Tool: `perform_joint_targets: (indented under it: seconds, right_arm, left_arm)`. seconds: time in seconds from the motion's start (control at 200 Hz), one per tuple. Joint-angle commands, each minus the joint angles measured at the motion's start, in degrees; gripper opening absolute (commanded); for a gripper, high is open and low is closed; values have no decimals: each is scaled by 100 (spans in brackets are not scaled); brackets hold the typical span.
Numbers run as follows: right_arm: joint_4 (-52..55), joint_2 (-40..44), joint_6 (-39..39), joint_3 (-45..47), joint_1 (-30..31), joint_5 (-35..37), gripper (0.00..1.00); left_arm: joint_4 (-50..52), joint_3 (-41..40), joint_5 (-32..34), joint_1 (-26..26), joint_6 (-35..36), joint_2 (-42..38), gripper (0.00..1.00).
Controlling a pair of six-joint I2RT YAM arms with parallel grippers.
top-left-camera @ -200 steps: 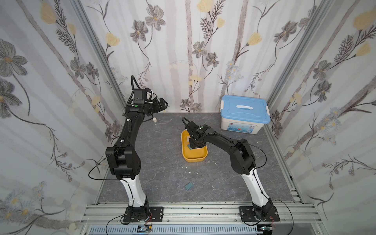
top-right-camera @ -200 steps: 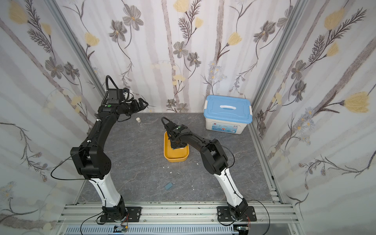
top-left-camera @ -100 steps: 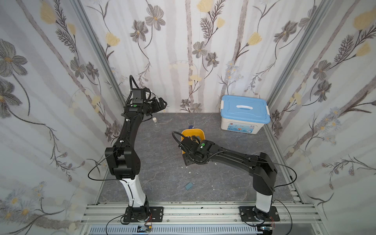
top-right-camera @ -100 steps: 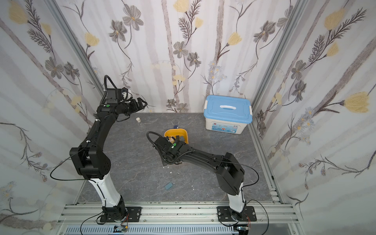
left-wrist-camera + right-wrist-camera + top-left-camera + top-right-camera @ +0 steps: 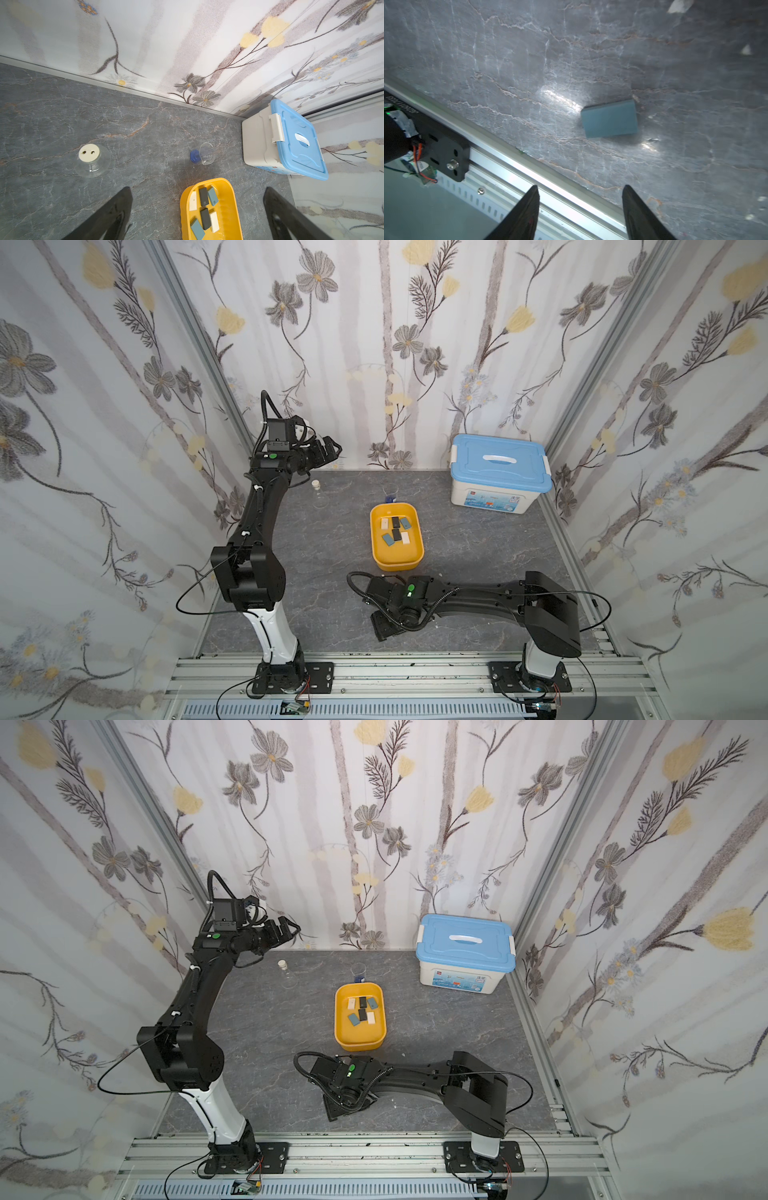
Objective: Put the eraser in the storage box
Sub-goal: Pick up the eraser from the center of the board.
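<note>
The storage box (image 5: 398, 558) is a yellow tub at mid-table, seen in both top views (image 5: 360, 1038) and in the left wrist view (image 5: 183, 209). Several white, black and teal erasers (image 5: 397, 536) lie inside it. One teal eraser (image 5: 609, 118) lies flat on the grey table near the front rail, seen only in the right wrist view. My right gripper (image 5: 580, 189) hangs open over it, fingers empty, and hides it in both top views (image 5: 384, 628). My left gripper (image 5: 332, 448) is raised at the back left, wide open and empty (image 5: 197, 190).
A white box with a light-blue lid (image 5: 498, 472) stands at the back right. A glass flask with a stopper (image 5: 318, 494) and a small clear beaker (image 5: 390, 492) stand behind the tub. An aluminium rail (image 5: 395, 672) runs along the front edge.
My right arm swung from over the yellow tub to the front of the table, above the teal eraser, and its jaws opened wider. The left arm barely moved.
</note>
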State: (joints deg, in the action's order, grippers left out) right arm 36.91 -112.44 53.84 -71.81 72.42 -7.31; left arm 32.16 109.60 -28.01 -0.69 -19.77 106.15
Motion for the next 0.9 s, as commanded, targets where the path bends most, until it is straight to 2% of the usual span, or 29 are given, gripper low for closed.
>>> perform_joint_targets:
  seconds: [0.0, 0.405, 0.894]
  right_arm:
    - [-417, -32, 472, 83, 11, -340, 65]
    - [-412, -421, 606, 116, -362, -472, 65]
    - [-103, -1047, 183, -655, -650, -238, 65]
  left_arm:
    - [-92, 36, -143, -1, -69, -56, 100]
    - [-105, 29, -113, 24, -44, -72, 100]
    - [-207, 18, -257, 104, -141, 46, 100]
